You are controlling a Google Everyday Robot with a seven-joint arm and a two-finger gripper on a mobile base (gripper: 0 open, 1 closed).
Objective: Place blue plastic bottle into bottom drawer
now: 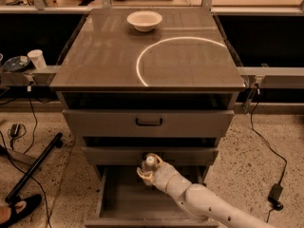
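Gripper: the gripper (148, 173) is hanging inside the open bottom drawer, near its rear, just below the front of the middle drawer.
Gripper state: its cream fingers (141, 175) are pinching the blue plastic bottle from both sides.
Blue plastic bottle: the blue plastic bottle (148, 164) is standing roughly upright in the grasp, its white cap pointing up and showing against the lower edge of the middle drawer front. Whether its base is touching the drawer floor cannot be told.
Arm: the white arm (204, 203) is reaching in from the lower right corner, passing over the front right part of the drawer.
Bottom drawer: the bottom drawer (121, 201) is standing pulled out, showing a plain grey interior.
Middle drawer: the middle drawer (109, 155) is sitting slightly forward of the cabinet body.
Top drawer: the top drawer (95, 122) is showing a dark handle (148, 122) at its centre.
Cabinet top: the cabinet top (104, 56) is carrying a bright curved ring of light (139, 72) on its right half.
Bowl: a pale bowl (144, 20) is resting near the rear edge, left of centre.
Surroundings: a white cup (36, 59) is standing on a rail at the left; a black pole (33, 167) is lying on the speckled floor; a cable with a power adapter (275, 192) is trailing at the right.
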